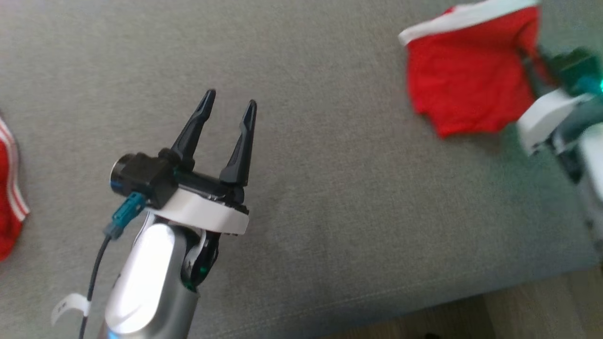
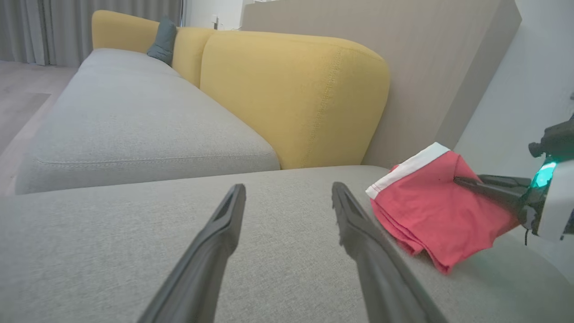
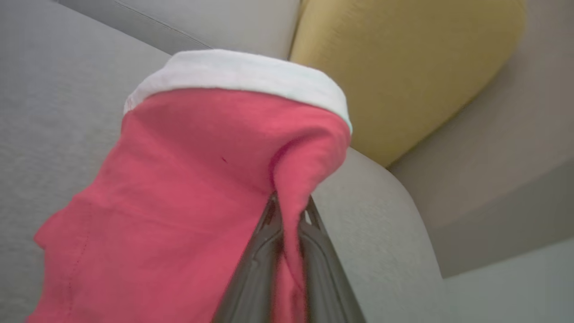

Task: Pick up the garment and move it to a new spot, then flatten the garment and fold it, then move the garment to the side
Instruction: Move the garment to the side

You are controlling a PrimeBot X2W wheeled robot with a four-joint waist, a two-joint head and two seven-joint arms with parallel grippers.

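The garment [image 1: 466, 80] is a folded red piece with a white band, lying at the far right of the grey sofa seat [image 1: 330, 165]. In the left wrist view the garment [image 2: 430, 206] sits at the right, pinched at its right edge by my right gripper [image 2: 462, 181]. My right gripper [image 3: 289, 220] is shut on a fold of the garment [image 3: 188, 179], which is lifted and drapes over the fingers. My left gripper [image 1: 229, 106] hovers open over the bare seat, well left of the garment, nothing between its fingers [image 2: 210, 251].
Another red cloth with white stripes [image 1: 9, 188] lies at the seat's left edge. Yellow back cushions [image 2: 291, 94] stand behind the seat, with a grey pillow [image 2: 163, 40] farther off. The seat's front edge and wooden floor [image 1: 518, 310] run along the lower right.
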